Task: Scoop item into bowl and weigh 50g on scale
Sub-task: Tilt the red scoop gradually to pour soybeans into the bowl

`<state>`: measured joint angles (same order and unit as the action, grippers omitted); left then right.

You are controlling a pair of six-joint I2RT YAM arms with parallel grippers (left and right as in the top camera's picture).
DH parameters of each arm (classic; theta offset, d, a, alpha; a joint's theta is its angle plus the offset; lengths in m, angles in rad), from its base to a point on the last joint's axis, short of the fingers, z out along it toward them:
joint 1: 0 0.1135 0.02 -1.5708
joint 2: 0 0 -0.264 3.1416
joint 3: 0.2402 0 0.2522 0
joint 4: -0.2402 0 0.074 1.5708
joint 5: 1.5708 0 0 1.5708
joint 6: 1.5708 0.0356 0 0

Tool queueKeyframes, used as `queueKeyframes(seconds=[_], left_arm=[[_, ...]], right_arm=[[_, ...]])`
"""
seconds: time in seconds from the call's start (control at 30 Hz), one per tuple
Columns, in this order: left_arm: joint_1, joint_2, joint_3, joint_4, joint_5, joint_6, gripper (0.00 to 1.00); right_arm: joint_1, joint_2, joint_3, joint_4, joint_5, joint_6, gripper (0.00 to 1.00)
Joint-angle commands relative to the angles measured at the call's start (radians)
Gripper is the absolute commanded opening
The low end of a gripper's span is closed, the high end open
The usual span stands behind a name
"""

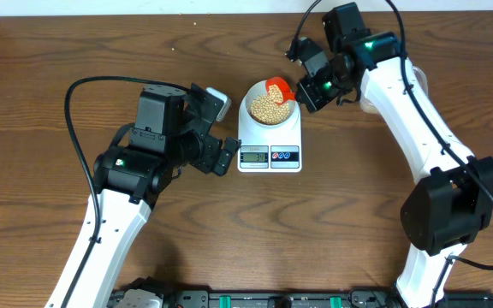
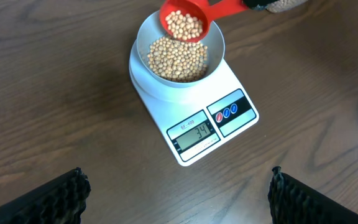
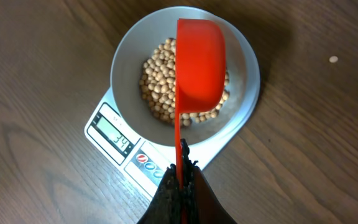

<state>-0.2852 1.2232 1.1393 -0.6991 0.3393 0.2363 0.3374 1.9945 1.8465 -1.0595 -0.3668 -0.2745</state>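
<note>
Many small tan-yellow beans (image 2: pixel 178 59) on record. Lie heaped in the bottom of the pale bowl (image 2: pixel 143 38), well below its rim. Sit also in the red scoop (image 2: pixel 182 23), a smaller load.

Finds the bowl seated on the white scale (image 2: pixel 166 102), at the end away from the display (image 2: pixel 194 134). Reads 34 on that grey display; notes red and blue round buttons (image 2: pixel 227 112) just beside it.

Places the scoop over the bowl's rim, above the heaped beans and apart from them. Appears tilted in the right wrist view, its underside toward that camera.

Records the right end effector (image 3: pixel 182 169) clamped tight on the scoop's thin red handle, jaws pressed together with only the handle between.

Records the left end effector (image 2: pixel 178 177) spread wide, holding nothing, hovering over the desk (image 2: pixel 55 99) near the scale and touching neither.

Shows dark brown wood grain across the desk. Cannot identify the container (image 2: pixel 284 5) at the top edge of the left wrist view, beyond its tan contents.
</note>
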Motion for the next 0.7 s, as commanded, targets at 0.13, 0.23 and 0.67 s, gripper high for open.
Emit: queueKeyframes(seconds=[0.13, 0.23, 0.67], left_arm=[[-0.002, 0.000, -0.003, 0.000, 0.012, 0.002, 0.94], [-0.002, 0.000, -0.003, 0.000, 0.012, 0.002, 0.94], [-0.002, 0.000, -0.003, 0.000, 0.011, 0.002, 0.94]], right_arm=[[0.019, -0.028, 0.026, 0.005, 0.047, -0.027, 0.01], [0.019, -0.029, 0.026, 0.004, 0.040, -0.026, 0.01], [-0.020, -0.029, 0.026, -0.014, -0.154, 0.001, 0.01]])
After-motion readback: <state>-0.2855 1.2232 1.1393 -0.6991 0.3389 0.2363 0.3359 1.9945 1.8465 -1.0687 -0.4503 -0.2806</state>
